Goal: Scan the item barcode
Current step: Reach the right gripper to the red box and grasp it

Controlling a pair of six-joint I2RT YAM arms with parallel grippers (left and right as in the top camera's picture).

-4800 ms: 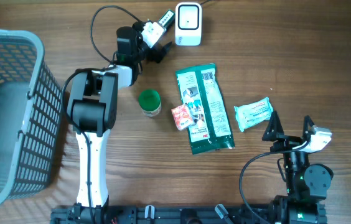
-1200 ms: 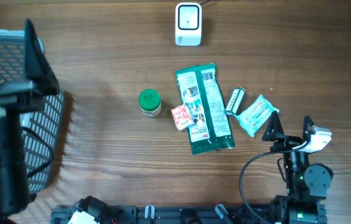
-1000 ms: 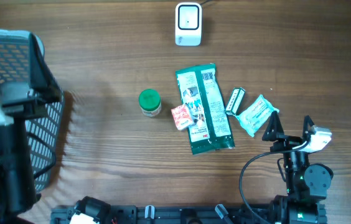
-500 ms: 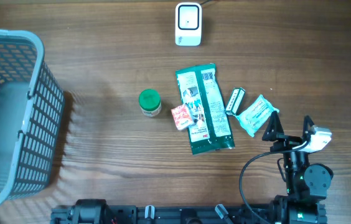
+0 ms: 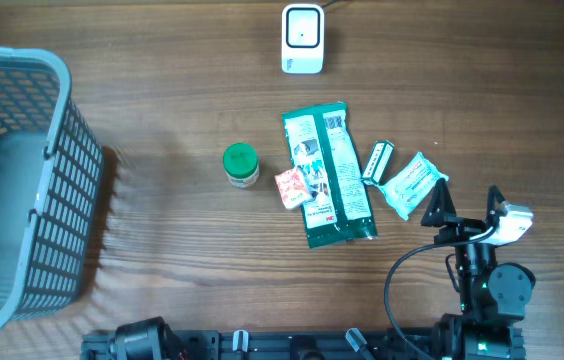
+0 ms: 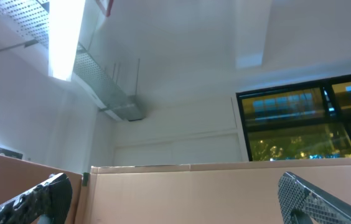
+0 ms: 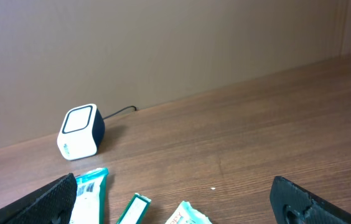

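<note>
Wooden worktop (image 5: 162,250): right end effector (image 5: 465,203) spread wide, scanner (image 5: 302,40) far ahead, open wood to its right. Left end effector (image 6: 172,202) wide too (seemingly facing the ceiling (image 6: 182,74)).

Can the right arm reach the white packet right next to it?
Probably yes. The white packet lies just beside the right tool, which is open, and nothing sits between them.

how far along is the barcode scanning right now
Done, probably: the small packet, which the left gripper held by the scanner earlier, now lies beside the green pouch. In hand: nothing; that gripper points at the ceiling, open, and the right gripper rests open. Left: the pouch, jar and red sachet lie untouched, the wipes pack nudged and turned.
</note>
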